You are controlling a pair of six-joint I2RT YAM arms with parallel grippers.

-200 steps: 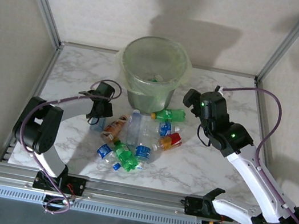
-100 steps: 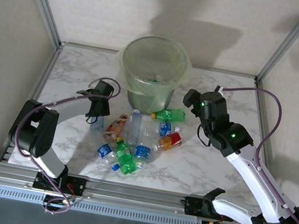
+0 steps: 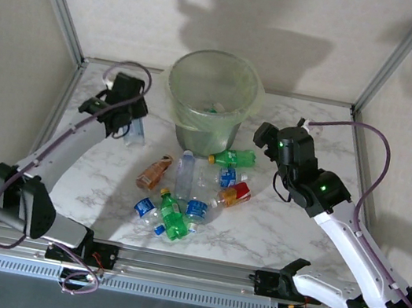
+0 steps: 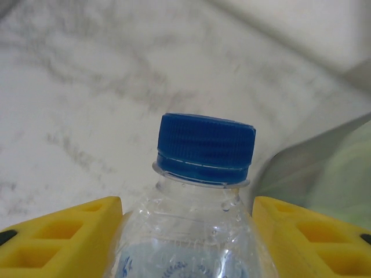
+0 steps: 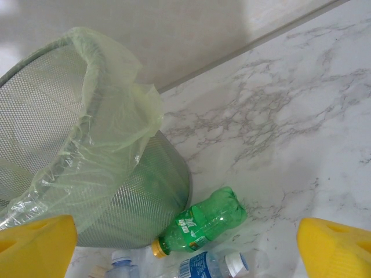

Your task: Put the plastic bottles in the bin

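A: Risk from here?
B: Slip. Left jaws clamp a clear bottle [image 4: 206, 150] near its shoulder, left of the bin [image 3: 206, 129]; thin plastic may squirt out, or snag the liner [image 5: 116, 116].
A: Anything in the way?
B: Just the bin's rim. Right jaws gape, empty, above a green bottle [image 5: 203, 223]. Other bottles [image 3: 182, 198] crowd the counter [image 3: 289, 224].

Left fingers [image 3: 130, 126] around clear bottle [image 3: 138, 132], beside bin [image 3: 210, 132]
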